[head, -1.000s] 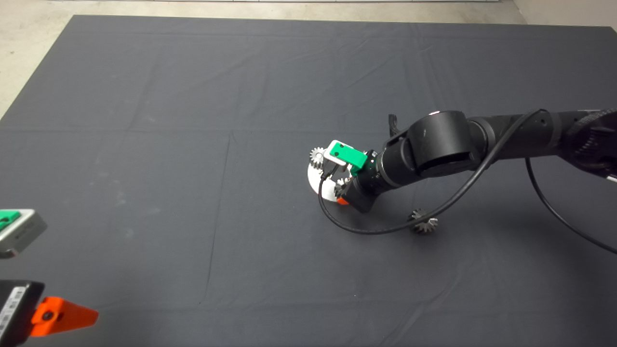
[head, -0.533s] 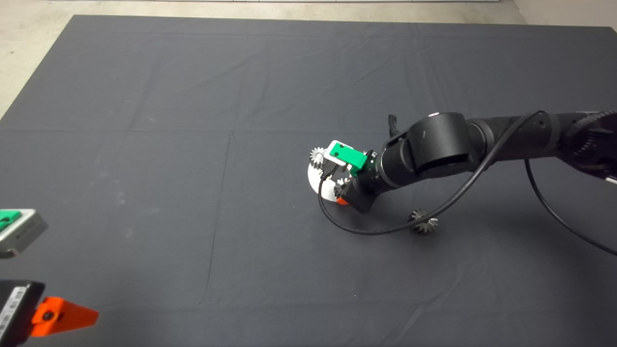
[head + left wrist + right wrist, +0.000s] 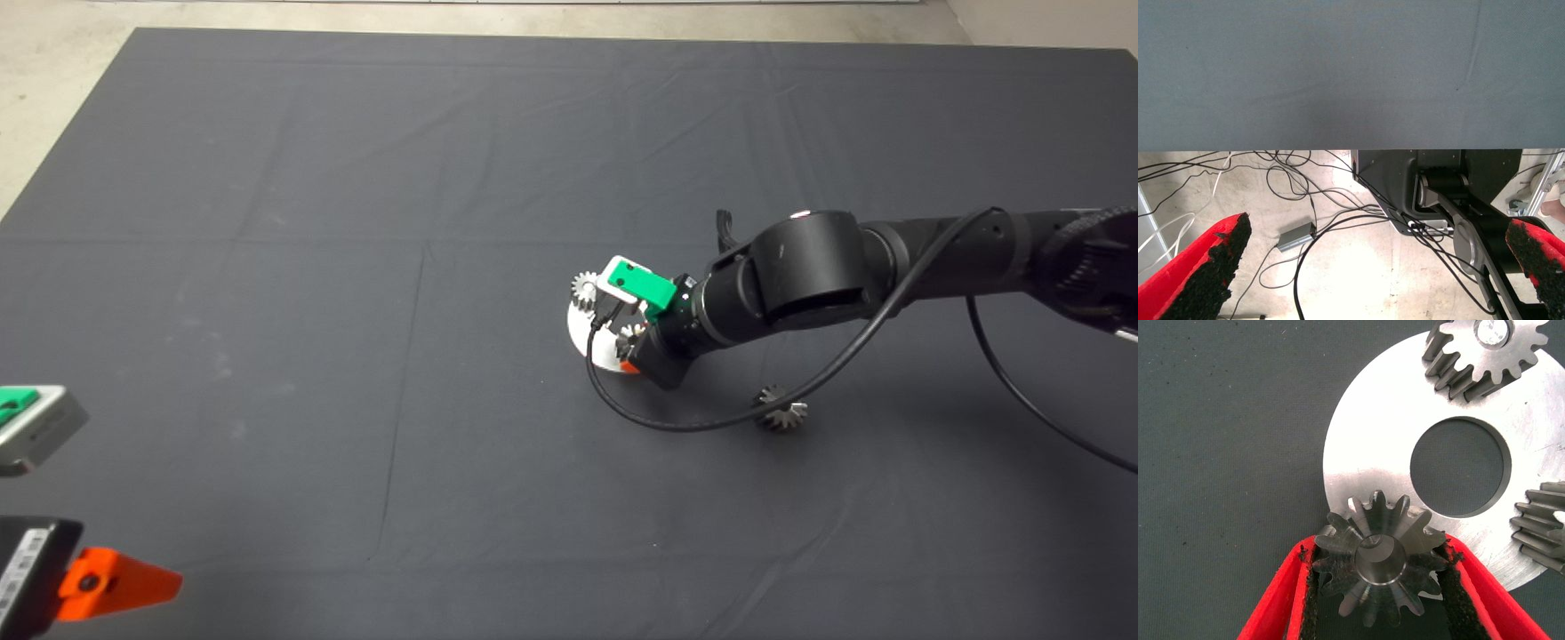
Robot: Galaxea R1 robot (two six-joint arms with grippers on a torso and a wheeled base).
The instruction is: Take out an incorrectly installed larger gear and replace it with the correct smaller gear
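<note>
My right gripper [image 3: 1379, 553] is shut on the smaller gear [image 3: 1378, 563], a shiny steel-grey gear with long teeth and a dark centre hole. It holds the gear at the near rim of a round silver plate [image 3: 1365, 433]; I cannot tell whether the gear touches the plate. In the head view the right gripper [image 3: 628, 356] is over the plate [image 3: 582, 333] at mid-mat. The larger gear [image 3: 781, 412], dark grey with glints, lies on the mat to the right of the plate, partly under the arm's cable. My left gripper [image 3: 116, 582] is parked at the lower left, open.
Two bright silver gears sit on the plate, one [image 3: 1488, 350] at its far edge and one [image 3: 1541, 527] at its side; the plate has a large centre hole [image 3: 1458, 467]. A black cable [image 3: 676, 425] loops on the mat below the right arm.
The right gripper with the smaller gear has shifted very slightly toward the far side of the plate. The left arm and the larger gear have not moved.
</note>
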